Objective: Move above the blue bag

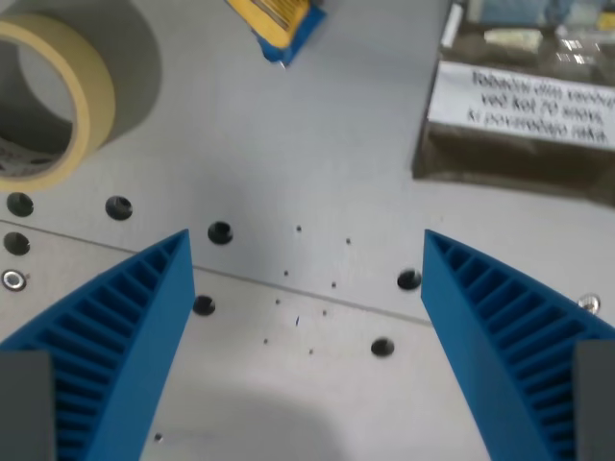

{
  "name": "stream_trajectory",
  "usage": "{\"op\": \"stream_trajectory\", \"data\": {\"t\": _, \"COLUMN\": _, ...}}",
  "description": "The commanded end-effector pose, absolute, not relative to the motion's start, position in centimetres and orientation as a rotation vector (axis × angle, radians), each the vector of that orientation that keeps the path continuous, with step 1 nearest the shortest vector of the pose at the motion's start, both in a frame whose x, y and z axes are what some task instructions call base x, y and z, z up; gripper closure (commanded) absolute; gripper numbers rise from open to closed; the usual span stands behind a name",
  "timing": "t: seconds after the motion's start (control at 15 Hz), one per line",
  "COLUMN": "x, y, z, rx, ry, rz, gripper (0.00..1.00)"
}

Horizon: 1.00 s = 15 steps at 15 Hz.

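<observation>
Hand (306,327) wide open, empty, over the table (317,163); blue bag (279,24), partly cropped, beyond.

You are looking through a single camera riding on the wrist, pointing steeply down at the grey tabletop (317,154) from close above. The hand (307,336) is framing the bottom of the picture, its blue fingers (115,336) rising from both lower corners. At this short range you are seeing only a small patch of the surface, with objects cut off by the top, left and right edges.
</observation>
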<state>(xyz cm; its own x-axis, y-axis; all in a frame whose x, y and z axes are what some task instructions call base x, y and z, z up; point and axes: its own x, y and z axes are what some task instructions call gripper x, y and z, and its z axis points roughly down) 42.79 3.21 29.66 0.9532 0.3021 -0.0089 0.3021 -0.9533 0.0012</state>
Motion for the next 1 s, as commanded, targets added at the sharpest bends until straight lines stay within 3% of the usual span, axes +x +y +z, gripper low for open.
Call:
{"op": "stream_trajectory", "data": {"t": 0.07, "x": 43.7, "y": 3.9, "z": 29.0, "rx": 3.052, "ry": 0.801, "rz": 0.012, "gripper": 0.00}}
{"op": "stream_trajectory", "data": {"t": 1.0, "x": 47.4, "y": 7.8, "z": 23.5, "rx": 2.888, "ry": 1.396, "rz": -0.001, "gripper": 0.00}}
